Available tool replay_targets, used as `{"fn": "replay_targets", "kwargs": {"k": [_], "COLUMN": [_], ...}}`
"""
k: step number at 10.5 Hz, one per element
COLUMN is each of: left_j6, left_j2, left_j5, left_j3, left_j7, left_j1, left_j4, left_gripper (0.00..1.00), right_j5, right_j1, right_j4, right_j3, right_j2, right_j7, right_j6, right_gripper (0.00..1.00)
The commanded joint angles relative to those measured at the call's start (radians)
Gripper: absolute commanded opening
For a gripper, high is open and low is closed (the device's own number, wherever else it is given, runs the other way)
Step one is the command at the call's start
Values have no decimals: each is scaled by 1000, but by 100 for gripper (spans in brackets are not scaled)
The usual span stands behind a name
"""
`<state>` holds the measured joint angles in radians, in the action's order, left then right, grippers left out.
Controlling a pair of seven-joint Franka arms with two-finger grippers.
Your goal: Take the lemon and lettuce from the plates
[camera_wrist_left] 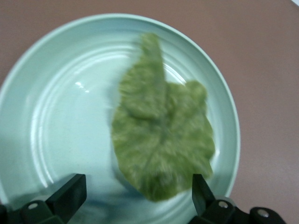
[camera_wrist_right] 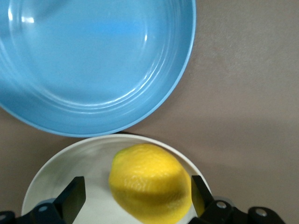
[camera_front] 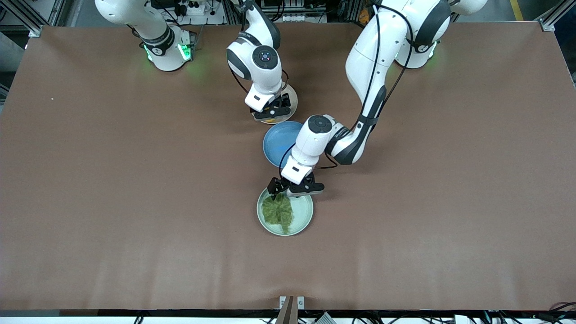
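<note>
Crinkled lettuce (camera_wrist_left: 161, 140), dimpled oval lemon (camera_wrist_right: 150, 183)

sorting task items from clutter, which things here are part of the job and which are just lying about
Job:
lemon on the beige plate
lettuce on the mint plate
left gripper, open over the lettuce
right gripper, open around the lemon

Lying about:
blue plate, empty, between the other two
</note>
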<state>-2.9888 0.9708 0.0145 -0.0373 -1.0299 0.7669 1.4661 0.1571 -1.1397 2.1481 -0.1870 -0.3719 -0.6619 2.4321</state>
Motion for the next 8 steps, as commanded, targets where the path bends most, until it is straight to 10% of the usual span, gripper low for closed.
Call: {"fn": "replay_targets", "kwargs": {"k": [1,5,8], "left_j6": [-42,-44,-44], "left_j2": [66,57,51], "left_j5": [-14,-14,-14], "left_j3": [-29,-41,-98], "left_j7": [-19,-19,-12], "left_j1": [29,29,29], "left_j4": [-72,-75,-75], "left_gripper": [100,100,100], "right_j5": [-53,-88,-122], "right_j1": [-8,-37,-44], "right_j4": [4,4,3], "right_j3": [-6,-8,-9], "right_j2": [-7,-38,-51], "right_j7": [-11,-19,-21], "right_j6": [7,7,7], "right_gripper": [100,100,68]}}
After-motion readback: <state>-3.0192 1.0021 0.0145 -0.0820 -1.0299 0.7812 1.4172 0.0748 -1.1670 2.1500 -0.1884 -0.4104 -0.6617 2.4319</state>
